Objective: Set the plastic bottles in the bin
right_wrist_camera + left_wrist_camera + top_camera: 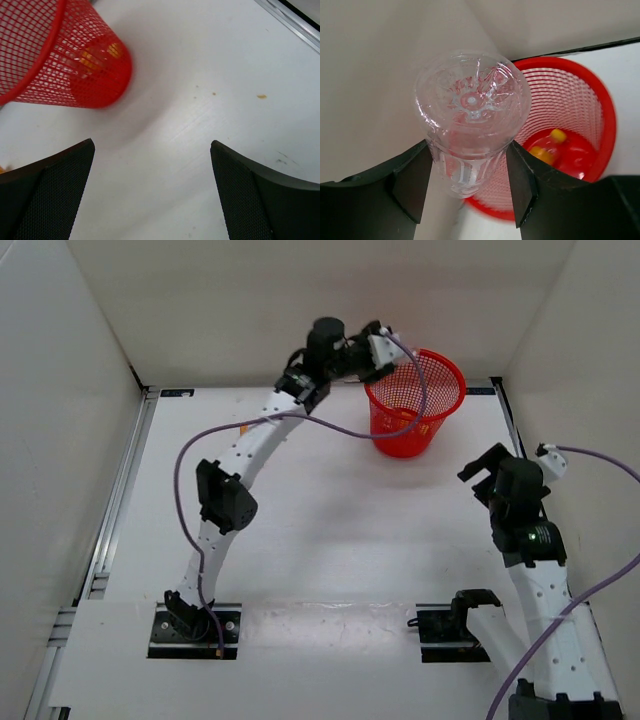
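Note:
My left gripper (386, 346) is shut on the clear colourless bottle (470, 115), held base toward the camera just left of and above the rim of the red mesh bin (440, 370). In the left wrist view the bin (607, 115) is to the right and below. A bottle with a yellow cap (558, 135) lies on its floor. In the right wrist view orange and yellow shapes (89, 60) show through the bin's mesh (50, 75). My right gripper (152, 165) is open and empty above the bare table, to the right of the bin in the top view (485, 472).
The white back wall (300, 300) stands close behind the bin and the left gripper. A metal rail (120, 490) runs along the table's left edge. A few small specks (261, 96) lie on the table near the right gripper.

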`<state>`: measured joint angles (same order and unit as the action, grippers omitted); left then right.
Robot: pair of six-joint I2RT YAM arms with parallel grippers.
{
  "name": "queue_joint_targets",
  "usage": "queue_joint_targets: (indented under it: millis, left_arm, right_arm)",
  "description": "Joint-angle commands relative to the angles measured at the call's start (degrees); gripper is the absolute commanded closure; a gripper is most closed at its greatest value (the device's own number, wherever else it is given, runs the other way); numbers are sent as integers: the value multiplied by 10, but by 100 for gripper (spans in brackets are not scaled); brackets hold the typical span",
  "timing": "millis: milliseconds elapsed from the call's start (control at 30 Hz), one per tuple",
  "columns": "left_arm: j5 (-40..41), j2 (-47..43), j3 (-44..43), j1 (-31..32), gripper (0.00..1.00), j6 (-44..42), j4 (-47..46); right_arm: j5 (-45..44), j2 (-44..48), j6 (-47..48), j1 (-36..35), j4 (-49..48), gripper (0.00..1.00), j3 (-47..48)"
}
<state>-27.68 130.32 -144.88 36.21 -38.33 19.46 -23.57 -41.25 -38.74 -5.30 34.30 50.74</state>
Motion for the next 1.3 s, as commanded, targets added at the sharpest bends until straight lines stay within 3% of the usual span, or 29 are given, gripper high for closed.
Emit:
queue_joint_targets:
  millis: [0, 100, 233, 300, 333, 367, 500, 633, 733, 767, 867, 900, 1067, 1267]
  left_arm:
    - [1, 8, 27, 34, 51, 59, -171]
    - [31, 44, 27, 47, 49, 92, -265]
    - [37, 49, 54, 53, 45, 106, -275]
    - [48, 20, 117, 53, 39, 106, -275]
    - [63, 10, 136, 53, 16, 112, -275]
    - [68, -8, 168, 53, 1, 127, -275]
    - [83, -52, 205, 53, 0, 158, -255]
    - [148, -98, 196, 48, 0, 198, -243]
    - [326, -139, 188, 42, 0, 269, -243]
    - [426, -150, 200, 33, 0, 280, -243]
    - [605, -176, 239, 4, 0, 311, -213]
    - [624, -183, 247, -16, 0, 325, -193]
    - [646, -189, 322, -81, 0, 383, -66]
    - [551, -205, 434, -165, 0, 443, -35]
  right_arm:
    - [-45, 49, -21, 2, 49, 0, -21]
    - [-45, 70, -21, 2, 80, 0, -28]
    - [-39, 78, -16, 2, 104, 0, -21]
    - [-34, 78, -11, 2, 112, 0, -16]
    - [-34, 78, -6, 2, 112, 0, -16]
    - [-34, 78, -5, 2, 112, 0, -16]
    - [-22, 71, 0, 2, 112, 0, -10]
    - [6, 42, 0, 2, 94, 0, -4]
    - [34, 23, 0, 2, 80, 0, -4]
    - [39, 16, 0, 2, 74, 0, -4]
    - [55, 11, -11, 2, 61, 0, -10]
    - [55, 11, -11, 2, 61, 0, -17]
    - [73, -6, -16, 2, 41, 0, -23]
    - [92, -36, -21, -3, 41, 0, -23]
